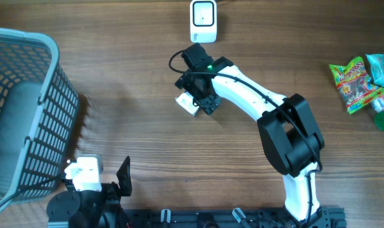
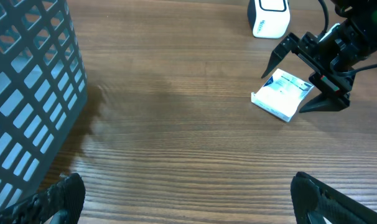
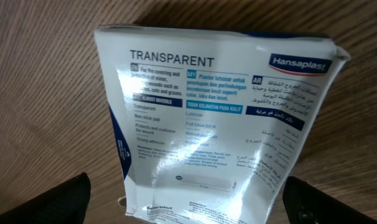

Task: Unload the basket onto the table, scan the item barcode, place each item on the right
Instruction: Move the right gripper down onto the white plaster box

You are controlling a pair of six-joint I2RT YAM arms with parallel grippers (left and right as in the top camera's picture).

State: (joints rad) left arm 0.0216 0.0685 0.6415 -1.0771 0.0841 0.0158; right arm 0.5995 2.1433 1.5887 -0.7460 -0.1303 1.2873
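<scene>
A small white and blue plaster packet (image 1: 187, 104) is seen lying on the brown wooden desk (image 1: 135, 114), near the middle and a little toward the far side. The words "Transparent" and "Hansaplast" can be read on it in the right wrist view. No barcode can be made out on the side that is shown.

The white and black right arm (image 1: 287, 133) is stretched out from the near edge of the desk. It is bent at the elbow and reaches up and over to the left. The right claw (image 2: 294, 87) is pointed down at the packet. Its two black fingers (image 2: 277, 61) are spread wide, one on each side of the packet. The packet is not pinched. It cannot be told whether it is touched by a finger.

A white box-shaped scanner (image 1: 203, 21) is stood at the far edge of the desk, just beyond the right claw and apart from the packet.

The left arm (image 1: 84, 193) is tucked low at the near left corner. The left claw (image 2: 195, 205) is spread wide too, and nothing is held in it. It is aimed across the bare wood.

A grey plastic basket (image 1: 21, 107) with holes in its walls is placed at the left. Some bright snack bags (image 1: 360, 82) are piled at the far right.
</scene>
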